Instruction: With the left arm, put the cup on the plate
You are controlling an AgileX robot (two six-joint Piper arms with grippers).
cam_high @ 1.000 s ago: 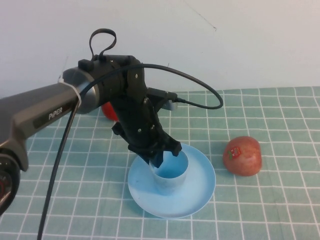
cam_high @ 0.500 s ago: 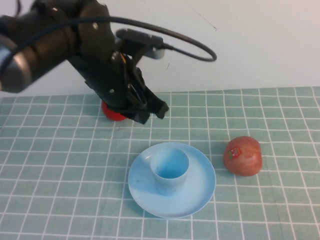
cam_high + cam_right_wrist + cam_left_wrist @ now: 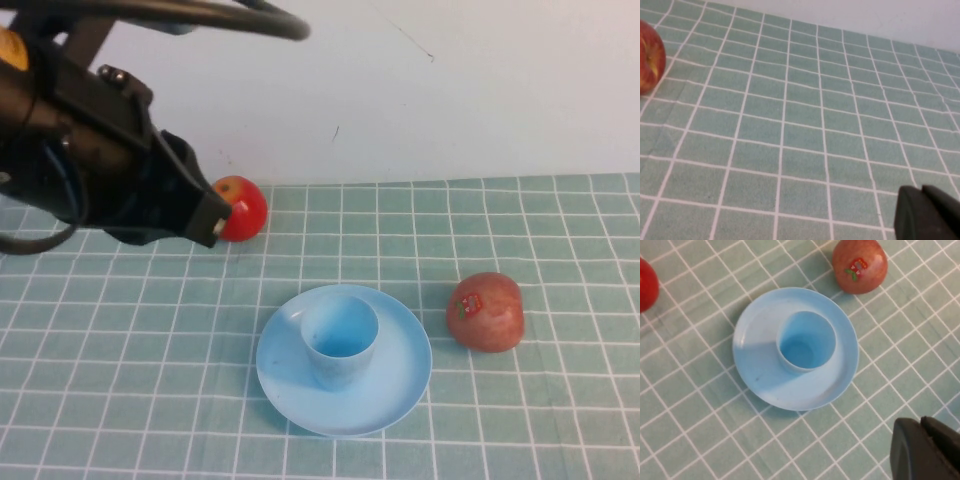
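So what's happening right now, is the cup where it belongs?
Left gripper up high at left, holding nothing. Right gripper parked over bare cloth. Cup upright on plate. Nothing in the way.

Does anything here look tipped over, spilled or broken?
Nothing stands out. The small light-blue plastic cup stands upright on the round light-blue plastic plate. The left gripper hangs above the table's far left; the right gripper hangs over the checked cloth.

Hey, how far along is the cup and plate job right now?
Done, by the look of it: the cup stands upright on the plate, with no hand on it now. Nothing is in hand; the left hand hangs raised and clear near the red apple at the back, holding nothing. The right hand shows only in its own wrist view, over bare tablecloth. Little seems left beyond parking the left arm.
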